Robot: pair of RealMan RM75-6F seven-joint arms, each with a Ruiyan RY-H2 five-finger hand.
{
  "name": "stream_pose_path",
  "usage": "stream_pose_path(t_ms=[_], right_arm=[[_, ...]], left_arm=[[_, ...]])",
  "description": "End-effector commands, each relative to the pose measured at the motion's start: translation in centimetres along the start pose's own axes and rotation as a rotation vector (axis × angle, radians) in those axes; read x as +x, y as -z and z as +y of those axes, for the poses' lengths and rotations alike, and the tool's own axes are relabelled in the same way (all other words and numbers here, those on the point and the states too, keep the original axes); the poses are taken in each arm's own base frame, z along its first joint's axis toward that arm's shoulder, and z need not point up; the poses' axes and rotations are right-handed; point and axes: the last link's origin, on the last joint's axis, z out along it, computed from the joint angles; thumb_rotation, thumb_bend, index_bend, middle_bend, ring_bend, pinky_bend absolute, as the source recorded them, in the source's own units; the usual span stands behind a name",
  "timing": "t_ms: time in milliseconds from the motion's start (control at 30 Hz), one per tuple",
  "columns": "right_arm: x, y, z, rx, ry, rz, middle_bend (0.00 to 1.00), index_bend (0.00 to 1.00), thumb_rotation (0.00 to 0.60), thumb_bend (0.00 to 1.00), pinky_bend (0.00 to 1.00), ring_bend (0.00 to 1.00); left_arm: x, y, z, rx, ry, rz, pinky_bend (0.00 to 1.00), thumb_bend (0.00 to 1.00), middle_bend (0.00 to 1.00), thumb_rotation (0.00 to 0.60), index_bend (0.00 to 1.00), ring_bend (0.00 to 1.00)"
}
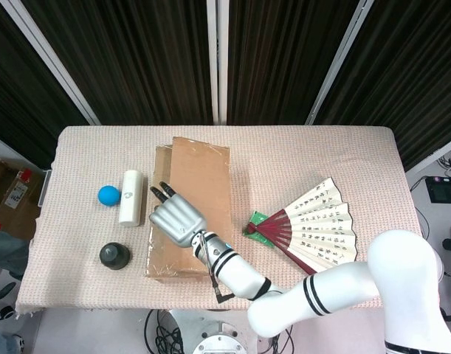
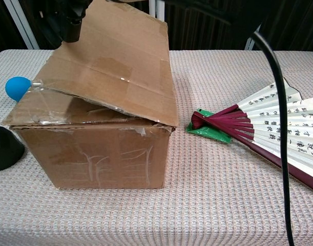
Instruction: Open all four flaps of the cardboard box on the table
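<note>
**Cardboard box, top flap part-raised**

Item: cardboard box (image 2: 95, 154), left of centre on the counter (image 1: 284, 155), beside a white cylinder (image 1: 130, 196), blue ball (image 1: 108, 195) and black knob (image 1: 114, 255); folding fan (image 1: 314, 225) close by to its right.

Condition: corrugated board, likely light and stiff; old tape strips along the edges may snag or tear. The box may slide on the cloth if a flap is pulled hard.

Hold: right hand (image 1: 175, 215) has its fingers (image 1: 163, 193) curled over the free edge of the large top flap (image 2: 115, 72), lifting it tilted. Best purchase is this free edge, away from the crease.

Left hand: not visible.
</note>
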Motion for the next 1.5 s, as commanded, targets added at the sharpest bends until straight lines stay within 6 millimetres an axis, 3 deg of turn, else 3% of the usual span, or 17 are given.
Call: stream_pose_path(t_ms=[33,167,433,700,933,1000,1100,1167,1233,1400,1500], right_arm=[[1.1,0.8,0.9,-0.015,-0.005,0.02,0.54,0.65,0.6,0.77,0.0,0.04],[2.9,2.6,2.3,-0.039,-0.026,0.057,0.57,0.66,0.6,0.78,0.0,0.06],[6.4,9.4,7.5,-0.203,-0.054,0.037,0.57,0.59,0.6,0.76,0.0,0.07],[6.1,15.1,14.1,-0.331,-0.146,-0.009,0.5,0.53,0.6,0.76,0.0,0.07],[4.2,19.5,18.9,-0.431,-0.242,-0.05,0.43,0.48,0.6,0.75,0.0,0.07],[3.6,20.9,19.7,-0.444,-0.264,-0.015,0.36,0.37,0.6,0.74,0.0,0.05],[2.0,24.2,20.9,-0.475,-0.298,0.08,0.15,0.12,0.6,0.68,0.0,0.0],[0.5,27.1,22.0,-0.498,-0.308,0.19,0.05,0.03,0.6,0.64,0.0,0.0],[-1.6,30.3,23.0,-0.521,-0.312,0.301,0.0,0.0,0.6,0.55,0.0,0.0],[-7.5,37.3,24.1,-0.625,-0.298,0.502,0.0,0.0,0.6,0.34,0.0,0.0],[-10.7,40.6,23.8,-0.697,-0.309,0.59,0.0,0.0,0.6,0.32,0.0,0.0]], left_arm=[[0.0,-0.1,0.1,-0.003,0.0,0.0,0.14,0.03,0.08,0.429,0.05,0.05],[0.0,-0.1,0.3,-0.009,0.0,0.003,0.14,0.03,0.08,0.432,0.05,0.05],[0.3,-0.5,0.6,-0.026,0.013,0.009,0.14,0.03,0.08,0.43,0.05,0.05],[0.0,-1.2,1.7,-0.057,0.011,-0.003,0.14,0.03,0.08,0.429,0.05,0.05],[-0.5,-2.0,2.9,-0.086,0.016,-0.017,0.14,0.03,0.08,0.431,0.05,0.05],[-0.4,-2.4,3.2,-0.102,0.02,-0.016,0.14,0.04,0.08,0.436,0.05,0.05],[0.1,-3.8,4.4,-0.163,0.041,-0.003,0.14,0.05,0.08,0.442,0.05,0.05],[0.8,-5.3,6.0,-0.237,0.071,0.009,0.14,0.08,0.08,0.441,0.05,0.05],[1.5,-7.2,8.2,-0.325,0.098,0.02,0.14,0.09,0.08,0.443,0.05,0.05],[2.9,-11.6,14.8,-0.555,0.101,0.043,0.14,0.1,0.09,0.456,0.06,0.05],[2.9,-13.6,19.1,-0.674,0.105,0.03,0.14,0.1,0.11,0.502,0.06,0.05]])
